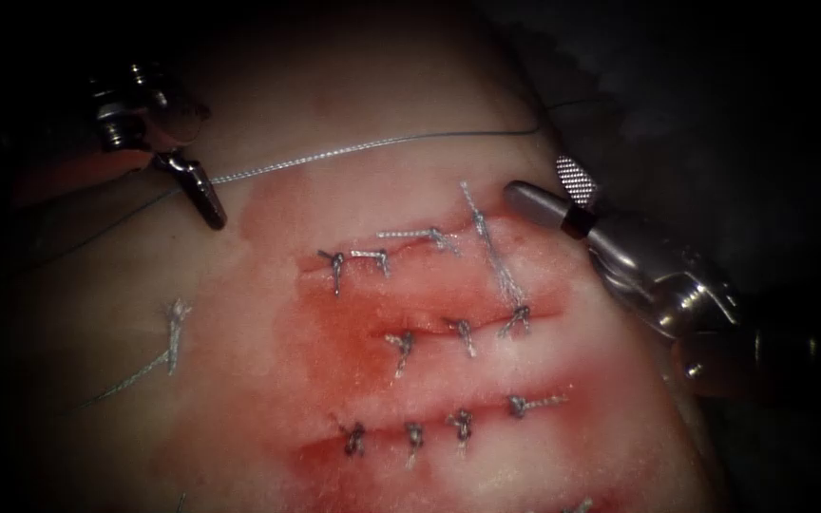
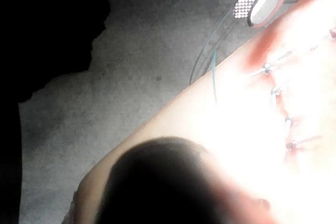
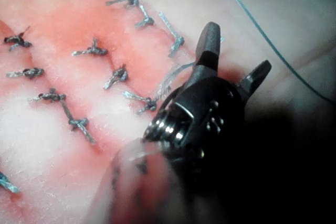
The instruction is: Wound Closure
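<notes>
The tissue (image 1: 239, 313) bears three stitched cuts with dark knots (image 1: 461, 425), and red fluid (image 1: 334, 342) has spread around them. At the upper left of the cuts, my left tool (image 1: 203, 198) is shut on the thread (image 1: 363, 144). From there the thread runs taut to the right across the tissue's far edge. My right tool (image 1: 548, 190) hovers open at the right end of the upper cut and holds nothing. A long thread tail (image 1: 491, 252) lies just left of it. In the right wrist view its open jaws (image 3: 233, 59) stand above the knots (image 3: 118, 74), with the thread (image 3: 262, 30) passing behind.
A cut end of thread (image 1: 173, 332) lies on the tissue left of the cuts. Thin dark thread (image 1: 97, 233) trails left from the left tool. In the left wrist view the right tool's ribbed jaw face (image 2: 248, 1) hangs over the tissue's edge, with grey cloth (image 2: 131, 66) beyond.
</notes>
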Controlling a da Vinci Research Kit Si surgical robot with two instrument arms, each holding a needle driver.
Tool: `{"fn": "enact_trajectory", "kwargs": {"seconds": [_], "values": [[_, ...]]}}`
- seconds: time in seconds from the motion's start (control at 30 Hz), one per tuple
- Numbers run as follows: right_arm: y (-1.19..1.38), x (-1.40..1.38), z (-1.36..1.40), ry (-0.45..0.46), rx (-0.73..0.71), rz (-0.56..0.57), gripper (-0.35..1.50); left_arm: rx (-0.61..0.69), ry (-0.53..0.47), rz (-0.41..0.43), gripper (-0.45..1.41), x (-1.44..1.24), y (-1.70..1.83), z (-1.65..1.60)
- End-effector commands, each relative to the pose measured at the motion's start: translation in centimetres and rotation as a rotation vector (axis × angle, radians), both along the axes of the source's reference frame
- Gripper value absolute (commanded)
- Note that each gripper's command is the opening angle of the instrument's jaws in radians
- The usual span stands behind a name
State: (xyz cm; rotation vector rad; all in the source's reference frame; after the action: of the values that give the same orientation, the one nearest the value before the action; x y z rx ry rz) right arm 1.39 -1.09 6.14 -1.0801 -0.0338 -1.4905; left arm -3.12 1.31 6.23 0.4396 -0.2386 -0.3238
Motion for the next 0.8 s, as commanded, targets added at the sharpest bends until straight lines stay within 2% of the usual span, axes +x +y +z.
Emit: {"fn": "enact_trajectory", "kwargs": {"seconds": [0.03, 0.13, 0.23, 0.27, 0.37, 0.47, 0.57, 0.6, 0.67, 0.8], "values": [[-0.01, 0.12, 0.05, 0.007, -0.002, -0.003, 1.43, 0.009, -0.022, 0.011, 1.26, -0.02, 0.12, -0.05], [-0.03, 0.14, 0.07, 0.012, -0.001, 0.000, 1.45, 0.095, -0.091, 0.019, 1.20, 0.00, 0.21, -0.21], [-0.05, 0.15, 0.08, 0.018, 0.005, 0.007, 1.45, 0.145, -0.263, -0.008, 1.05, -0.05, 0.37, -0.41], [-0.05, 0.16, 0.08, 0.021, 0.009, 0.011, 1.45, 0.212, -0.324, -0.067, 0.98, -0.04, 0.40, -0.50], [-0.05, 0.17, 0.08, 0.027, 0.015, 0.019, 1.46, 0.341, -0.420, -0.166, 1.03, -0.02, 0.46, -0.69], [-0.05, 0.19, 0.09, 0.040, 0.029, 0.034, 1.45, 0.434, -0.446, -0.311, 1.06, -0.06, 0.59, -0.82], [-0.03, 0.21, 0.09, 0.045, 0.037, 0.043, 1.30, 0.508, -0.510, -0.379, 1.11, -0.05, 0.60, -0.82], [-0.02, 0.22, 0.08, 0.045, 0.038, 0.044, 1.28, 0.497, -0.537, -0.378, 1.03, -0.04, 0.56, -0.76], [-0.01, 0.24, 0.06, 0.052, 0.030, 0.050, 1.26, 0.473, -0.534, -0.373, 1.16, -0.03, 0.47, -0.63], [0.00, 0.29, 0.01, 0.093, -0.002, 0.057, 1.25, 0.450, -0.443, -0.289, 1.18, 0.05, 0.28, -0.33]]}}
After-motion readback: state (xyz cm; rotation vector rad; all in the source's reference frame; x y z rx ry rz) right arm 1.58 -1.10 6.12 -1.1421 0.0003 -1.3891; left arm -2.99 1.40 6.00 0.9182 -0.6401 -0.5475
